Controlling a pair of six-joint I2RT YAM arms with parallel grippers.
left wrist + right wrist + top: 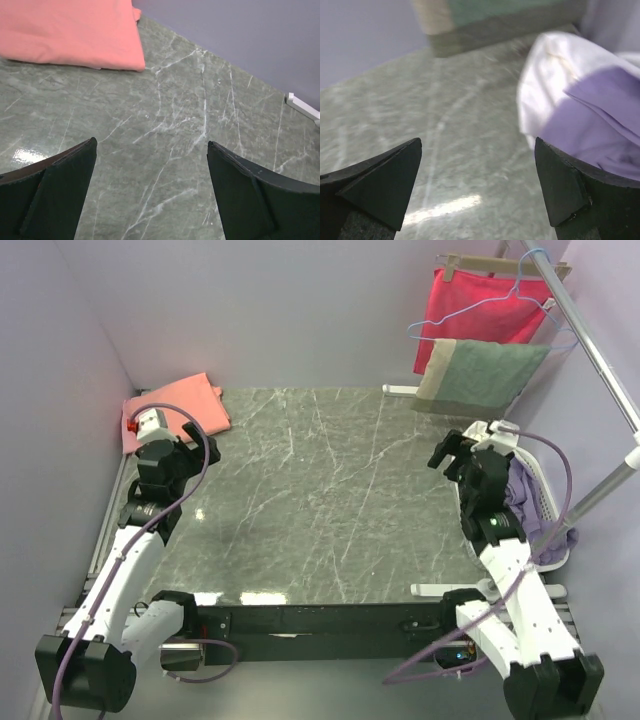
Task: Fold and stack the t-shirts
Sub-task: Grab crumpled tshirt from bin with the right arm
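Currently: one tee folded flat, one bunched in the basket

- Salmon-pink tee [176,406]: lies folded in a flat rectangle at the far-left corner of the desk [330,500], one edge close to the wall. Nothing touches it.
- Lavender tee [602,117]: crumpled inside the white basket [552,502] on the desk's right end, some cloth spilling over the rim.
- Left fingers [55,195]: spread wide, empty, over bare desk, with the pink tee ahead and to the left.
- Right fingers [375,185]: spread wide, empty, just beside the basket, with lavender cloth right next to one of them.
- Handling, my read: thin cotton, light and limp. It will not hold a shape, and it will sag and drag when lifted. It is not fragile or slick, though layers may slide over each other.
- Where to take hold: pinch a raised fold of the lavender cloth near the rim, deep enough to catch more than one layer, then lift it clear. Hem and collar are hidden in the heap, so I cannot tell which part lies uppermost
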